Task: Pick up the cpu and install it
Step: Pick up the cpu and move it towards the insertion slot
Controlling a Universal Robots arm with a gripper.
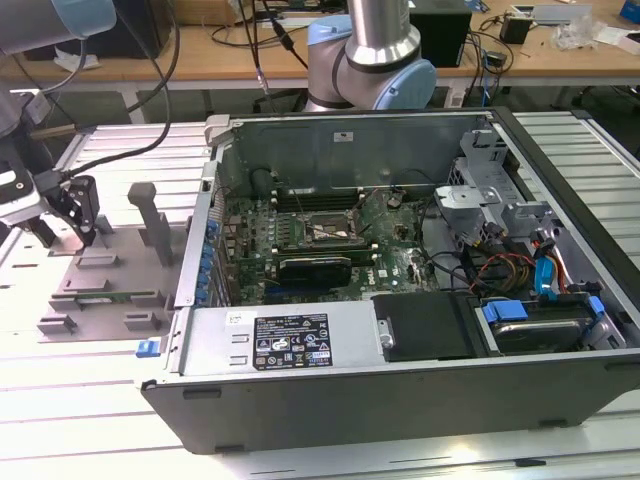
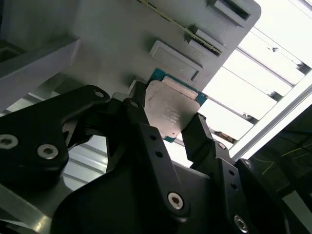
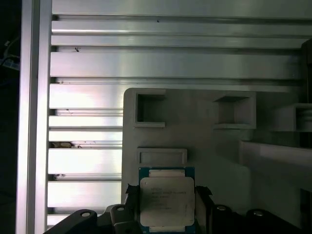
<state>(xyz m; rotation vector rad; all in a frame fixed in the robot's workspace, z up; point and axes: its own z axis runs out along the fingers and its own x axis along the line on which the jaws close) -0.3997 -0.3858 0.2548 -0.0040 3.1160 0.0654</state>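
Slatted metal table [image 1: 70, 400], grey tray [image 1: 118, 272] beside open computer case [image 1: 330, 150]. Gripper [image 2: 168, 121] clamped on cpu [image 2: 170, 107] side edges over tray; cpu edge cut off in first wrist view; lifted or resting, cannot tell.

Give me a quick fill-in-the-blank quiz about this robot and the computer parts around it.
1. The claw is shut on the ___.
2. In the exterior view, the claw hangs over the gray tray at that view's ___.
3. The motherboard lies inside the open ___.

Missing words: cpu; left; case.
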